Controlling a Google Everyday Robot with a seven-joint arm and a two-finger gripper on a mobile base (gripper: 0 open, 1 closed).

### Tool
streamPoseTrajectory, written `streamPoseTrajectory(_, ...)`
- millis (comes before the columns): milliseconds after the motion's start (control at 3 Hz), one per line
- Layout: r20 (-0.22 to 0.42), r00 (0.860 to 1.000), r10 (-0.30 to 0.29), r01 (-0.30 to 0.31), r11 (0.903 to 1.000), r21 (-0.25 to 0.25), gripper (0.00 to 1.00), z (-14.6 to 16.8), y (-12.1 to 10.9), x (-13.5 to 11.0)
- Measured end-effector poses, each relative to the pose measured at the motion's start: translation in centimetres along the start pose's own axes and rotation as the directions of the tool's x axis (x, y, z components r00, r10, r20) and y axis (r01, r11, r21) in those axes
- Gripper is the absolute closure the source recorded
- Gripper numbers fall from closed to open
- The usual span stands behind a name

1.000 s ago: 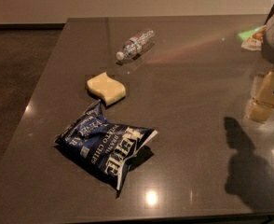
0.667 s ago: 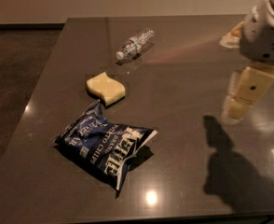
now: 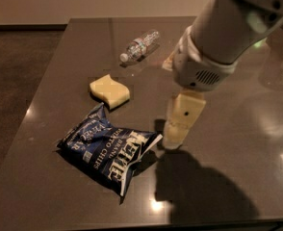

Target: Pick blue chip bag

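Observation:
The blue chip bag lies flat and wrinkled on the dark table, front left, with white "Kettle" lettering showing. My gripper hangs from the white arm just right of the bag's right edge, its cream fingertips well above the table surface. It holds nothing that I can see. A pale yellow sponge lies behind the bag. A small clear plastic bottle lies on its side further back.
The arm casts a dark shadow on the table in front of the gripper. The table's left edge borders dark floor. The front edge runs along the bottom of the view.
The arm has swung from the far right edge leftward and down, to right beside the bag. The bag, sponge and bottle have not moved.

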State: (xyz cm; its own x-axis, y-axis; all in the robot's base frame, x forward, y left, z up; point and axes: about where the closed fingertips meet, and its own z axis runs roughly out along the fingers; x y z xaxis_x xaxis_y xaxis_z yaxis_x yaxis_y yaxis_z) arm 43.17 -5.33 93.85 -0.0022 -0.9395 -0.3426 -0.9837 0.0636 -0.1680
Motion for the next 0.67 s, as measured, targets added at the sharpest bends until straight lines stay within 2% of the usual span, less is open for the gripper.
streamPoseTrajectory(333,0.010,0.999,-0.039,0.040,0.9977,-0.054,0.00,3.1,2.0,-2.0)
streamPoseTrajectory(667,0.003,0.996,-0.090,0.090,0.9894,-0.114,0.00,7.1,4.3,-3.6)
